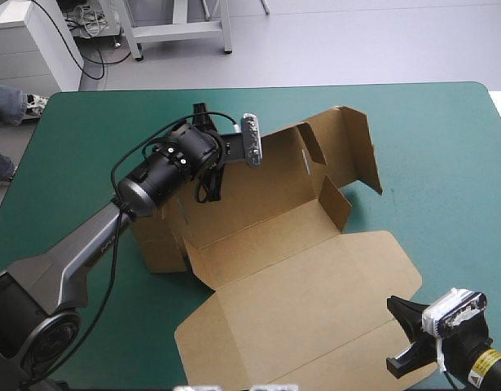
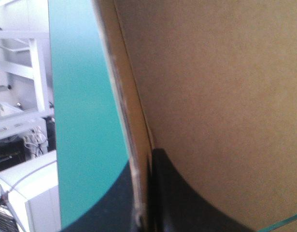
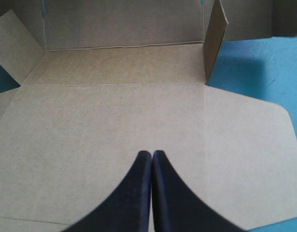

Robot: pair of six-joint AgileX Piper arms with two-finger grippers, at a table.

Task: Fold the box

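The brown box (image 1: 291,301) lies as a cut sheet in the middle of the table. Its lid is flat toward the near edge, its far wall is raised, and a side flap (image 1: 360,147) stands upright at the right. My left gripper (image 1: 209,186) reaches over the far-left wall. In the left wrist view the left gripper (image 2: 147,159) is all but shut, with the edge of the box (image 2: 225,96) between its fingers. My right gripper (image 1: 401,334) hovers by the lid's near right corner. In the right wrist view the right gripper (image 3: 150,153) is shut and empty above the box (image 3: 114,111).
The teal-green cover (image 1: 429,147) surrounds the box on all sides, widest at the right and far left. The same cover (image 3: 264,67) shows beside the lid's right flap. The table's far edge (image 1: 258,88) runs behind the left arm.
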